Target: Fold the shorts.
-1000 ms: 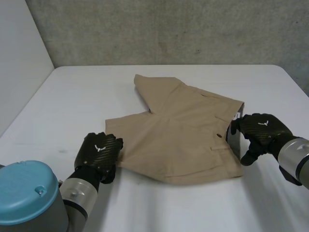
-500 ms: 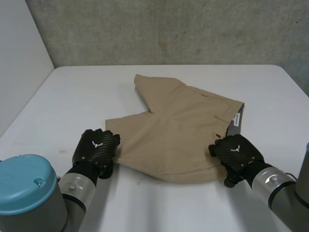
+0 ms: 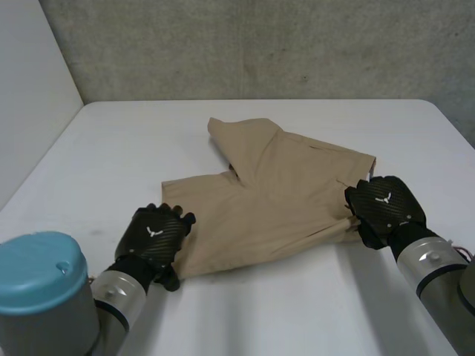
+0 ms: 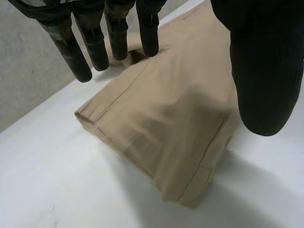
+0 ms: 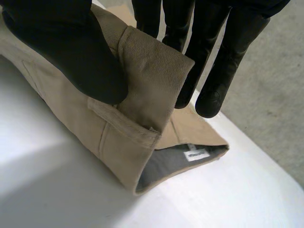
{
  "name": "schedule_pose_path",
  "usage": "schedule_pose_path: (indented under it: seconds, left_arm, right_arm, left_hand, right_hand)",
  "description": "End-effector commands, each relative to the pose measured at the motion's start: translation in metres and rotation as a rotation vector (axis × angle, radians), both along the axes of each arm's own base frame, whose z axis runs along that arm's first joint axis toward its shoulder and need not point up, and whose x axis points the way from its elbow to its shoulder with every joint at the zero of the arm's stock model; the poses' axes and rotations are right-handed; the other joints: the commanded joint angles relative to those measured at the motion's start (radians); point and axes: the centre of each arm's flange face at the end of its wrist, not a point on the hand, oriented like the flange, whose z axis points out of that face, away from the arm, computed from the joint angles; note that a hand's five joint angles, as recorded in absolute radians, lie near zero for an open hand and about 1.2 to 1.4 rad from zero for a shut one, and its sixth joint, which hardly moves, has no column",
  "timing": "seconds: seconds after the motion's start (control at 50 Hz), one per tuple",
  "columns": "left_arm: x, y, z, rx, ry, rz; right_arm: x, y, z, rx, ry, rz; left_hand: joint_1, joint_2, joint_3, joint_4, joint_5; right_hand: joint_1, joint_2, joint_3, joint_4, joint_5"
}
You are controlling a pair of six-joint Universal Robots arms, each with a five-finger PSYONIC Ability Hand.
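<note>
Tan shorts (image 3: pixel 282 193) lie spread on the white table (image 3: pixel 111 148), one leg pointing to the far side and the other toward my left hand (image 3: pixel 156 236). In the left wrist view that hand (image 4: pixel 266 71) is open, fingers straight above the leg hem (image 4: pixel 161 128), thumb beside it, nothing pinched. My right hand (image 3: pixel 384 208) is at the waistband end of the shorts. In the right wrist view its thumb (image 5: pixel 61 47) and fingers pinch a folded-over waistband corner (image 5: pixel 147 66), raised off the table, with the grey lining and a label (image 5: pixel 194 156) showing underneath.
A grey concrete wall (image 3: pixel 260 44) stands behind the table's far edge, and a pale panel (image 3: pixel 30 96) runs along its left side. My left arm's light-blue cap (image 3: pixel 37 278) sits at the near left. Bare table lies in front of the shorts.
My right hand came in from the right edge, took the near waistband corner and drew it up and back, so the near edge now lies farther in. My left hand opened over the leg hem.
</note>
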Motion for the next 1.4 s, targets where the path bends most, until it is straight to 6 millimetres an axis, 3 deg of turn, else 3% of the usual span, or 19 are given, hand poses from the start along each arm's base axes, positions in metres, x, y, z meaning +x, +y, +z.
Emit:
schedule_pose_path:
  seconds: [0.02, 0.3, 0.66, 0.86, 0.98, 1.06, 1.08, 1.14, 1.16, 1.24, 1.4]
  left_arm:
    - [0.029, -0.020, 0.009, 0.086, -0.012, 0.108]
    - [0.034, -0.009, -0.006, 0.243, 0.057, 0.150]
    - [0.025, -0.024, -0.025, 0.260, 0.049, 0.146]
    - [0.017, -0.043, -0.031, 0.151, 0.096, 0.140]
    - [0.017, -0.047, -0.013, 0.075, 0.125, 0.153]
    - [0.020, -0.041, 0.021, -0.020, 0.174, 0.159]
    - [0.022, -0.037, 0.039, -0.070, 0.201, 0.154]
    - [0.023, -0.030, 0.051, -0.101, 0.216, 0.145]
    - [0.027, -0.020, 0.068, -0.144, 0.239, 0.137]
    - [0.035, -0.004, 0.090, -0.171, 0.251, 0.135]
    - [0.051, 0.033, 0.097, -0.059, 0.044, 0.099]
  right_arm:
    - [0.000, 0.000, -0.010, 0.046, -0.007, -0.007]
    - [-0.001, 0.002, -0.012, 0.069, -0.008, -0.009]
    - [0.000, 0.005, -0.014, 0.084, -0.005, -0.002]
    - [-0.001, 0.004, -0.013, 0.084, -0.008, -0.009]
    - [-0.002, 0.004, -0.008, 0.064, -0.008, -0.015]
    - [-0.002, 0.004, 0.002, 0.038, -0.010, -0.014]
    - [-0.002, 0.006, 0.007, 0.038, -0.010, -0.011]
    - [-0.003, 0.010, 0.020, 0.044, -0.005, -0.002]
    - [-0.003, 0.012, 0.028, 0.045, -0.006, 0.001]
    - [-0.004, 0.019, 0.042, 0.064, 0.007, 0.009]
    - [-0.009, 0.054, 0.077, 0.126, 0.167, 0.109]
  left_hand:
    - [0.051, 0.063, 0.059, 0.064, 0.072]
    - [0.277, 0.289, 0.285, 0.290, 0.298]
    - [0.406, 0.418, 0.415, 0.420, 0.427]
    - [1.081, 1.093, 1.090, 1.095, 1.102]
    - [1.081, 1.093, 1.090, 1.095, 1.102]
    - [1.081, 1.093, 1.090, 1.095, 1.102]
    - [1.081, 1.093, 1.090, 1.095, 1.102]
    - [1.081, 1.093, 1.090, 1.095, 1.102]
    - [1.081, 1.093, 1.090, 1.095, 1.102]
    - [1.081, 1.093, 1.090, 1.095, 1.102]
    - [1.081, 1.093, 1.090, 1.095, 1.102]
  right_hand:
    - [0.454, 0.221, 0.212, 0.208, 0.237]
    - [0.454, 0.221, 0.212, 0.208, 0.237]
    - [0.454, 0.221, 0.212, 0.208, 0.237]
    - [0.454, 0.221, 0.212, 0.208, 0.237]
    - [0.454, 0.221, 0.212, 0.208, 0.237]
    - [0.454, 0.221, 0.212, 0.208, 0.237]
    - [0.454, 0.221, 0.212, 0.208, 0.237]
    - [0.454, 0.221, 0.212, 0.208, 0.237]
    - [0.454, 0.221, 0.212, 0.208, 0.237]
    - [0.454, 0.221, 0.212, 0.208, 0.237]
    - [0.454, 0.221, 0.212, 0.208, 0.237]
